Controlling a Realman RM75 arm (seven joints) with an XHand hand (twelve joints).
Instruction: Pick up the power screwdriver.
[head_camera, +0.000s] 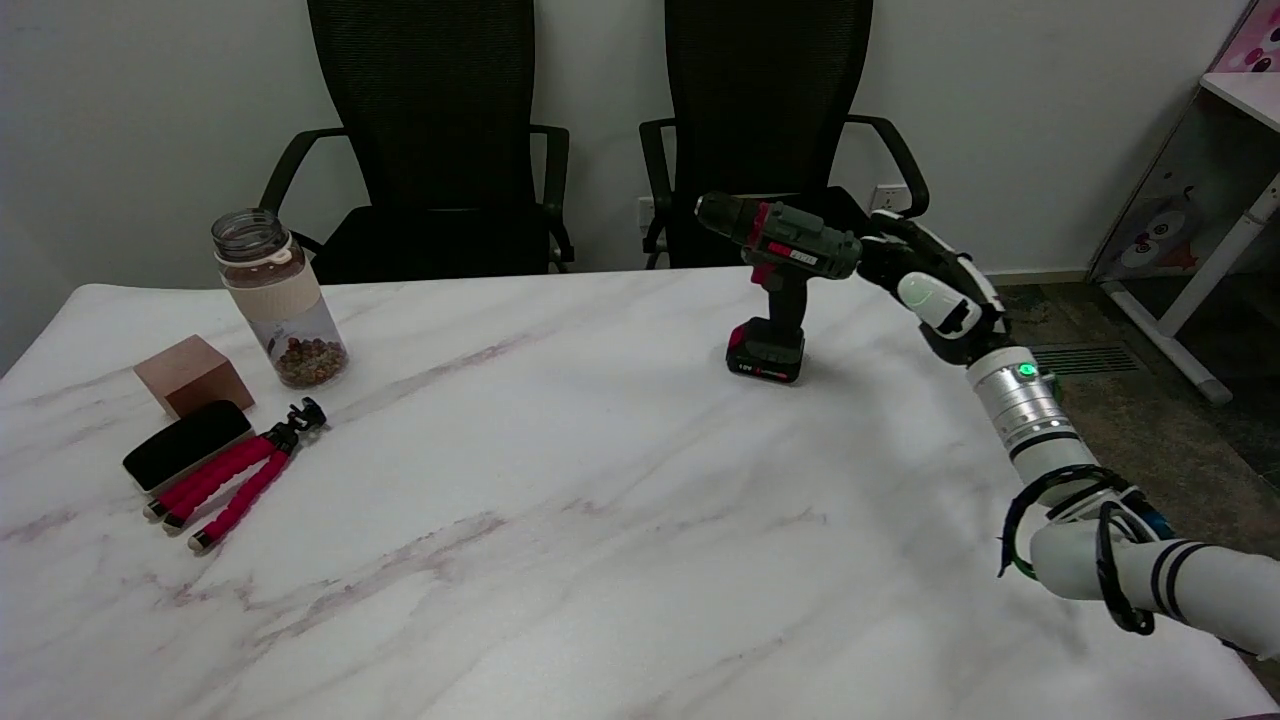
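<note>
Right hand: the right hand (925, 285) reached in from the lower right and met the rear end of the power screwdriver's body; from where I stood I could not tell whether its fingers had closed on the tool or only rested against it.
Right arm: white, with a silver wrist ring showing a green light, black cables looped about it lower down.
Power screwdriver: the power screwdriver (785, 270) stood upright on its battery base on the far right part of the table, dark green and black with red trim, its chuck pointing left.
Table: the white marble-patterned table (600, 520) carried everything.
Jar: well apart on the far left stood a clear jar (280, 300) with a beige band and small brown bits at the bottom.
Block: a copper-brown block (192, 375) sat left of the jar and nearer.
Black case: a flat black case (187, 443) lay touching the block's near side.
Tripod: a small tripod (240, 475) with pink legs lay just beside the case.
Chairs: two black office chairs (430, 140) stood behind the table against the wall.
</note>
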